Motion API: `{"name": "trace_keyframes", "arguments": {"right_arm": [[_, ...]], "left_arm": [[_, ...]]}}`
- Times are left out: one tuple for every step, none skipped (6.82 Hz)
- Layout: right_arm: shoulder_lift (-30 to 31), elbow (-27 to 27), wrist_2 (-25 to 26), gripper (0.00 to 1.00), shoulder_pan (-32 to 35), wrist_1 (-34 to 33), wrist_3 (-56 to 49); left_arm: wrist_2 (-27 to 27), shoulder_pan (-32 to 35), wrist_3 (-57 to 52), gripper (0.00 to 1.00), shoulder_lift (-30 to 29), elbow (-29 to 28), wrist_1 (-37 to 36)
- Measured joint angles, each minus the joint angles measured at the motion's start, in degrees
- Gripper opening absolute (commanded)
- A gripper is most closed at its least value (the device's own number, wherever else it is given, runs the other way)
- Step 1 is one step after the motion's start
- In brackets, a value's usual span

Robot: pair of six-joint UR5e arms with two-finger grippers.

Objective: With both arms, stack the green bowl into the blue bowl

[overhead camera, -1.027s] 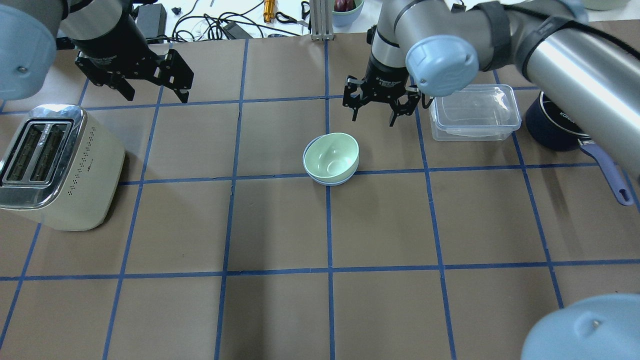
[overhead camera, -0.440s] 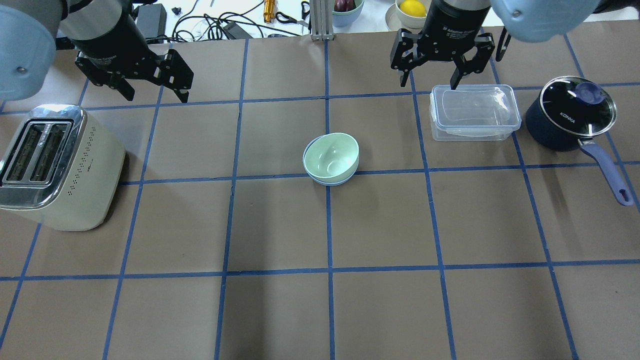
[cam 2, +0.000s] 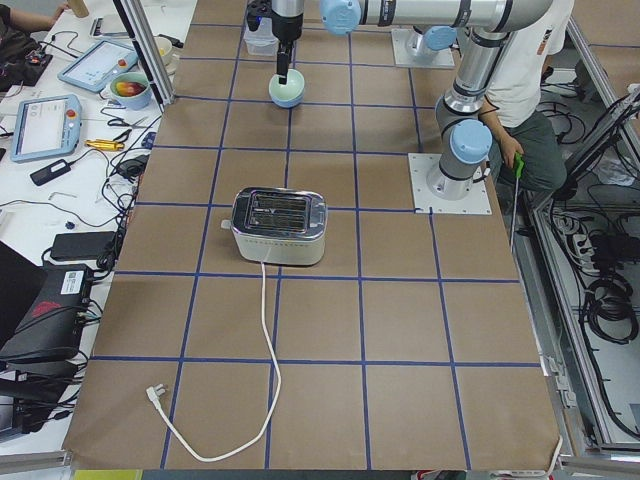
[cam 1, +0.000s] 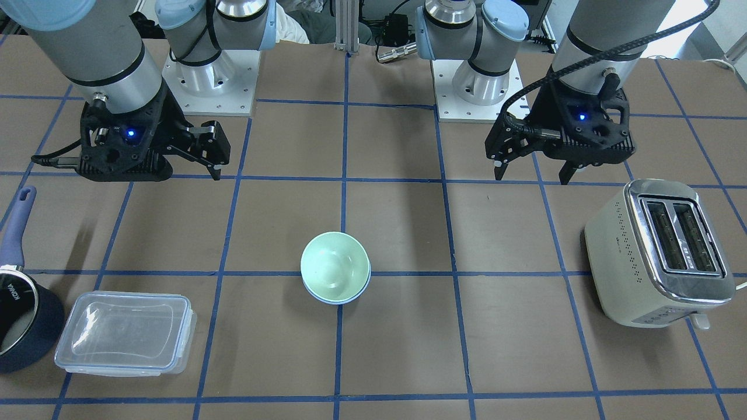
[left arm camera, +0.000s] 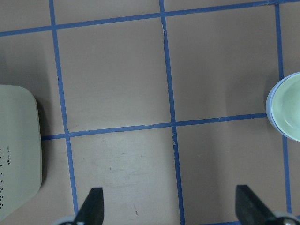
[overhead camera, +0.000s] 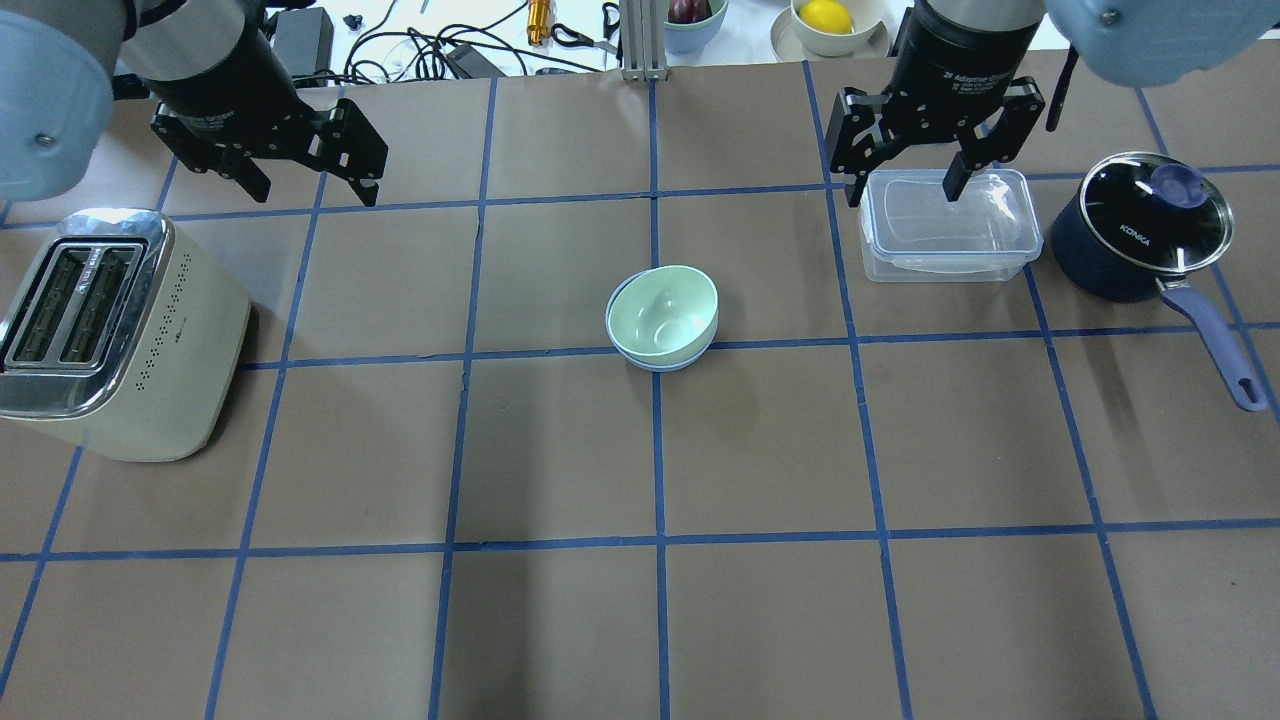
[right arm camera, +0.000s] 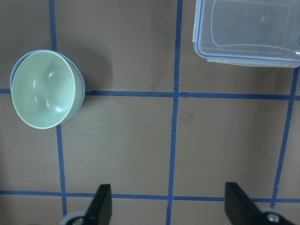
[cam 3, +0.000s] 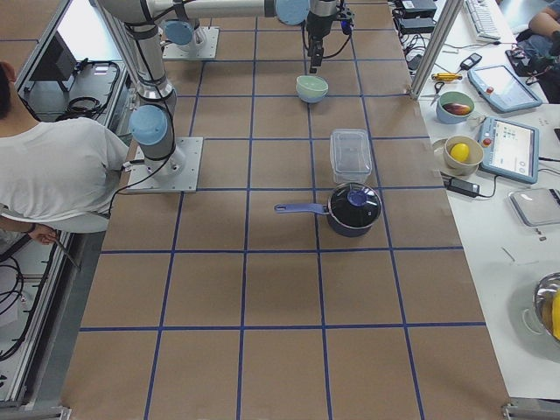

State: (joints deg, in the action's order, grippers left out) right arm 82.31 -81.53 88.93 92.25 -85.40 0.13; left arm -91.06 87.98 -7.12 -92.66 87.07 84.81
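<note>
The green bowl [overhead camera: 662,312] sits nested inside the blue bowl [overhead camera: 660,362] at the table's middle; only the blue rim shows around it. The stack also shows in the front-facing view, green bowl [cam 1: 334,265] in blue bowl [cam 1: 339,300]. My left gripper [overhead camera: 315,190] is open and empty, high at the back left, far from the bowls. My right gripper [overhead camera: 903,195] is open and empty at the back right, above the clear container's far edge. The right wrist view shows the green bowl [right arm camera: 44,89] at its left, far from the open fingers.
A cream toaster [overhead camera: 110,335] stands at the left. A lidded clear container [overhead camera: 945,225] and a navy saucepan [overhead camera: 1140,230] with its handle pointing forward stand at the right. Cables and small bowls lie beyond the table's back edge.
My right gripper has moved away from just behind the bowls, up and to the back right over the clear container. The left arm and the stacked bowls have not moved.
</note>
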Motion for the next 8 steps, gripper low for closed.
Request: {"name": "trace_keyframes", "arguments": {"right_arm": [[0.4, -0.4, 0.0, 0.86, 0.0, 0.2, -0.2], [0.7, -0.7, 0.0, 0.86, 0.0, 0.3, -0.3], [0.8, -0.8, 0.0, 0.87, 0.0, 0.3, -0.4], [0.9, -0.8, 0.0, 0.86, -0.1, 0.3, -0.5], [0.9, -0.8, 0.0, 0.86, -0.1, 0.3, -0.4], [1.0, -0.8, 0.0, 0.86, -0.1, 0.3, -0.4], [1.0, -0.8, 0.0, 0.86, -0.1, 0.3, -0.4], [1.1, -0.8, 0.0, 0.86, -0.1, 0.3, -0.3]], "left_arm": [[0.0, 0.0, 0.0, 1.0, 0.0, 0.0, 0.0], [0.0, 0.0, 0.0, 1.0, 0.0, 0.0, 0.0], [0.0, 0.0, 0.0, 1.0, 0.0, 0.0, 0.0], [0.0, 0.1, 0.0, 1.0, 0.0, 0.0, 0.0], [0.1, 0.1, 0.0, 1.0, 0.0, 0.0, 0.0], [0.1, 0.1, 0.0, 1.0, 0.0, 0.1, 0.0], [0.1, 0.1, 0.0, 1.0, 0.0, 0.1, 0.0], [0.1, 0.1, 0.0, 1.0, 0.0, 0.1, 0.0]]}}
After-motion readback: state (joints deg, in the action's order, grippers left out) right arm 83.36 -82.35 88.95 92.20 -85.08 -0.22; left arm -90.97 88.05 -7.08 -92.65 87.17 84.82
